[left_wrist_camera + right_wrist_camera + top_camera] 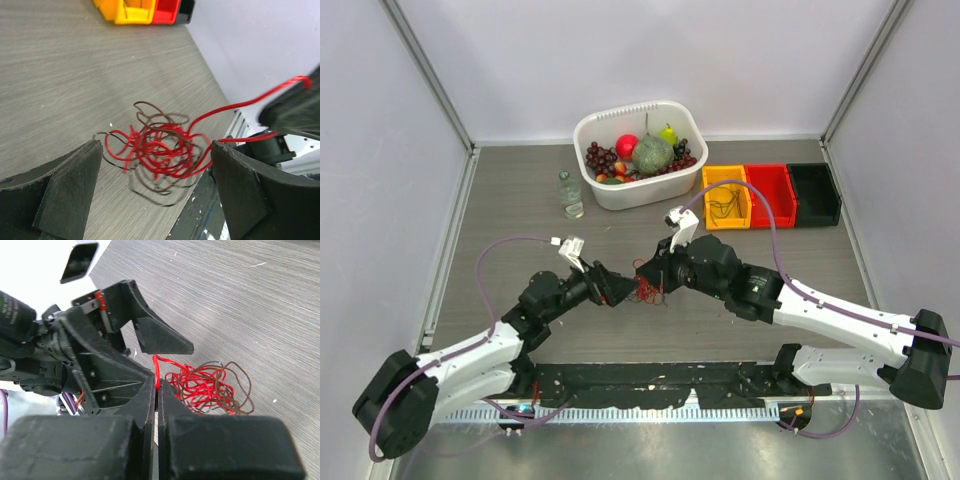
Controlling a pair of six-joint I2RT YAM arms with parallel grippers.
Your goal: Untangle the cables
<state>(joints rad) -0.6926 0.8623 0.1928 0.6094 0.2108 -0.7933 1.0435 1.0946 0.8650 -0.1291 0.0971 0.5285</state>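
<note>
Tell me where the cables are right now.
In the top view the cables are at the middle of the table: the open left end effector straddles them and the right end effector pinches a red strand.

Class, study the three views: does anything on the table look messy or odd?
Yes: the cables form a knotted red-and-dark clump between the fingers of the open left gripper. One red strand runs out, pinched in the shut right gripper.

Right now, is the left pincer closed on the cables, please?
No, the left pincer is wide open, with the cables sitting in the gap.
</note>
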